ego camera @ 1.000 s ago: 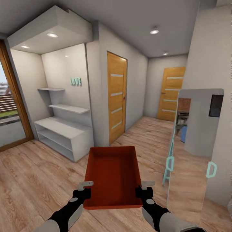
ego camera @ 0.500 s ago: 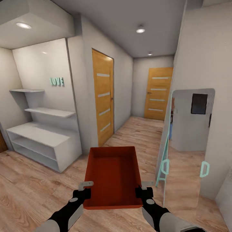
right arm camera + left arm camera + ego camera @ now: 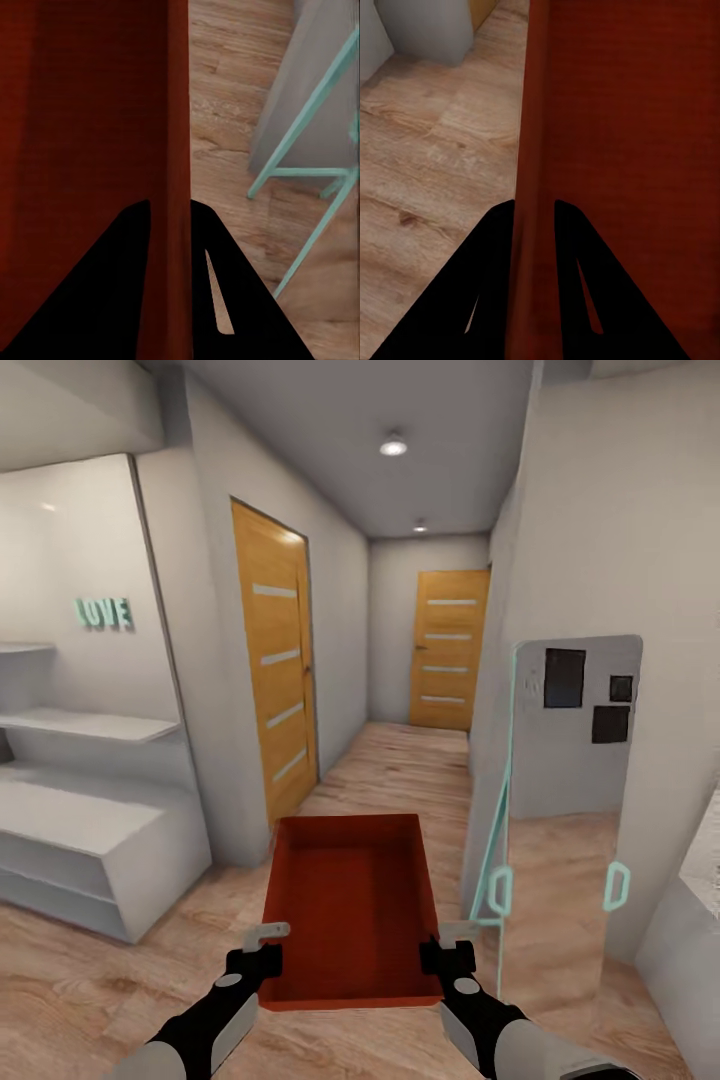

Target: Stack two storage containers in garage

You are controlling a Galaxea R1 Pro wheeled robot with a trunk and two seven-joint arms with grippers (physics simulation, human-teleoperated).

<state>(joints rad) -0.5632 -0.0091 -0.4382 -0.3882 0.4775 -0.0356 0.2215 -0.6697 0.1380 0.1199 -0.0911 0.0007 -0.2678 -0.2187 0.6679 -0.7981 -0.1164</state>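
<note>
Both pincers' grips (image 3: 536, 217) (image 3: 170, 217) on container (image 3: 350, 905)

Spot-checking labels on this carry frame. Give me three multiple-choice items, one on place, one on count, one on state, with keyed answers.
1. Where is the orange-red rectangular bin?
A. On the white shelf unit
B. Held off the floor between both grippers
C. Leaning against the mirror

2. How many orange wooden doors with pale horizontal stripes are visible in the head view?
A. One
B. Two
C. Four

3. What is the state of the bin's inside?
A. Empty
B. Full of books
C. Covered by a lid

Answers:
1 B: the left gripper and right gripper each clamp a side wall, above the light wood plank floor.
2 B: a near door on the corridor's left wall, and a far door at its end.
3 A: its bare bottom shows.
</note>
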